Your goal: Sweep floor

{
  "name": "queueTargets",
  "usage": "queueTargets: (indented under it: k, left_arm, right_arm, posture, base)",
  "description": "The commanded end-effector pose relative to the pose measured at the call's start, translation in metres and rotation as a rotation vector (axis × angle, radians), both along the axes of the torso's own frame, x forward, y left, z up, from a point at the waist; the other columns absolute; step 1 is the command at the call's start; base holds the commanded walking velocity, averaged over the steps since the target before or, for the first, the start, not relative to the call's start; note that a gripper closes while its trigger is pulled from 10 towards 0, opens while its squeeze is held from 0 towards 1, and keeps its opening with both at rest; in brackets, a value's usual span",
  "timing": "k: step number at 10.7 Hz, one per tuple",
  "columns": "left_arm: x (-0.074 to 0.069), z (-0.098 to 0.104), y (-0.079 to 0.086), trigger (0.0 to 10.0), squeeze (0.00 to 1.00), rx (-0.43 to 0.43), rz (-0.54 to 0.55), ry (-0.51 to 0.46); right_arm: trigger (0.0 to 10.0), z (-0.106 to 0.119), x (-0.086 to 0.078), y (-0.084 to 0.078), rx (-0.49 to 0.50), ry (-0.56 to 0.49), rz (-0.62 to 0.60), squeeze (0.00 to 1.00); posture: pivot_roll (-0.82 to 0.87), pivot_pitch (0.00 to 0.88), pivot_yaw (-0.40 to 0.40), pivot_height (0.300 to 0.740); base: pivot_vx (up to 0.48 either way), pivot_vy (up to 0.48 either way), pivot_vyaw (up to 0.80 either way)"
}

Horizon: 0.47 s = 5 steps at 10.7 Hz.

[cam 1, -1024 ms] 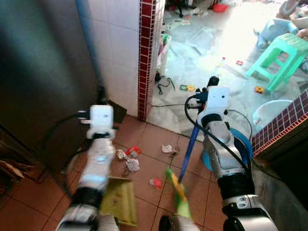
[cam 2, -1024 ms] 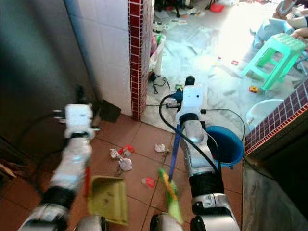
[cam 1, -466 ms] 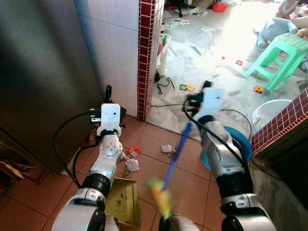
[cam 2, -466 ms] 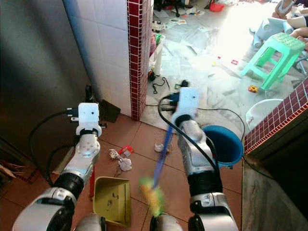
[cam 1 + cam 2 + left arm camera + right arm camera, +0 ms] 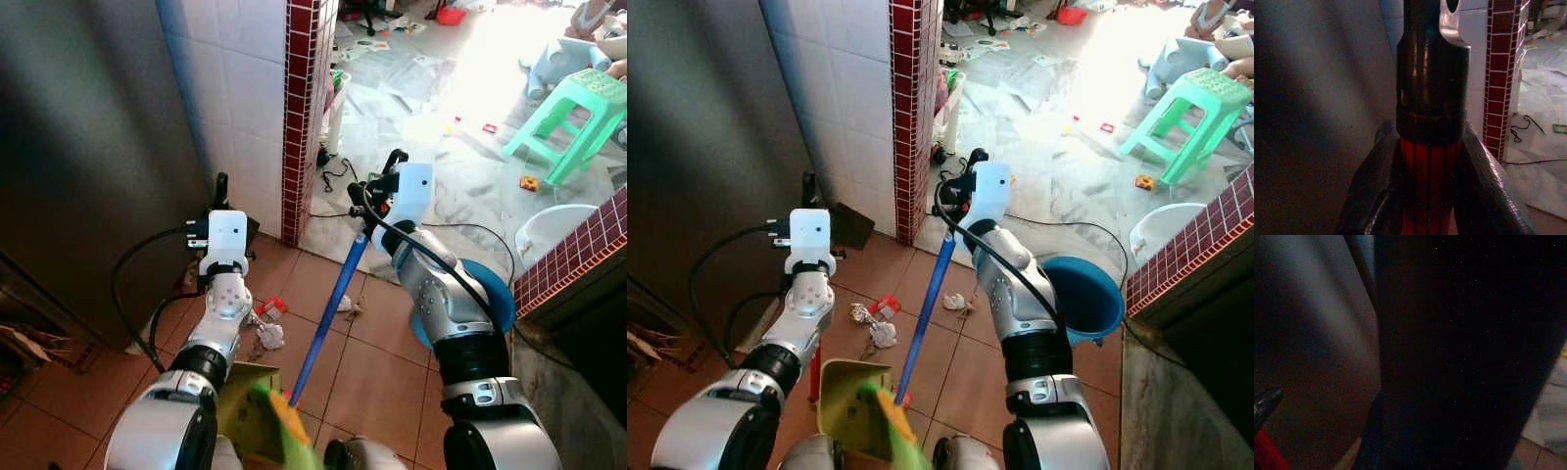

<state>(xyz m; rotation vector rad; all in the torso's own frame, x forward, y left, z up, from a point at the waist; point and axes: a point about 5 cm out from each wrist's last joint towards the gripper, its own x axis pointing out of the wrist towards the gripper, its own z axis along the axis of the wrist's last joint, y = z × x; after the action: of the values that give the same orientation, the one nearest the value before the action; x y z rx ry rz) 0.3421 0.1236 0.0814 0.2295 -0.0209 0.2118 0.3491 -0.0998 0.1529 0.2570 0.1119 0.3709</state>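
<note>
By the red pillar (image 5: 302, 108), the right gripper (image 5: 384, 186) clamps the broom (image 5: 328, 308); the left gripper (image 5: 1427, 171) grips the dustpan (image 5: 850, 411) handle beside litter (image 5: 269, 336).

Blue-handled broom (image 5: 328, 308) with green-yellow bristles, olive-yellow plastic dustpan (image 5: 847, 411), terracotta tiled floor (image 5: 382, 377), dark-red mosaic-tiled pillar (image 5: 302, 108), mint-green stool (image 5: 578, 108).

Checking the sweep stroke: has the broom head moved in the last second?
Yes. The broom head has swung toward the robot's left, now over the dustpan.
</note>
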Motion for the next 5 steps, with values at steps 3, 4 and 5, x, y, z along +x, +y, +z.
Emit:
queueTargets:
  k: [3, 4, 5]
  left_arm:
    - [0.001, -0.008, -0.009, 10.0, 0.0, -0.01, -0.058, 0.077]
    - [0.001, -0.009, -0.009, 10.0, 0.0, -0.055, -0.062, 0.084]
    - [0.001, -0.012, -0.009, 10.0, 0.0, -0.083, -0.061, 0.104]
  right_arm:
    - [10.0, 0.033, 0.006, 0.0, 0.135, -0.052, 0.001, 0.0]
    - [10.0, 0.049, 0.009, -0.003, 0.152, -0.105, 0.001, 0.0]
    - [10.0, 0.062, 0.011, -0.004, 0.151, -0.157, 0.001, 0.0]
  posture:
    - [-0.07, 0.057, -0.035, 0.74]
    - [-0.06, 0.058, -0.033, 0.74]
    - [-0.06, 0.058, -0.032, 0.74]
  base:
    - [0.0, 0.0, 0.0]
    - [0.0, 0.0, 0.0]
    - [0.0, 0.0, 0.0]
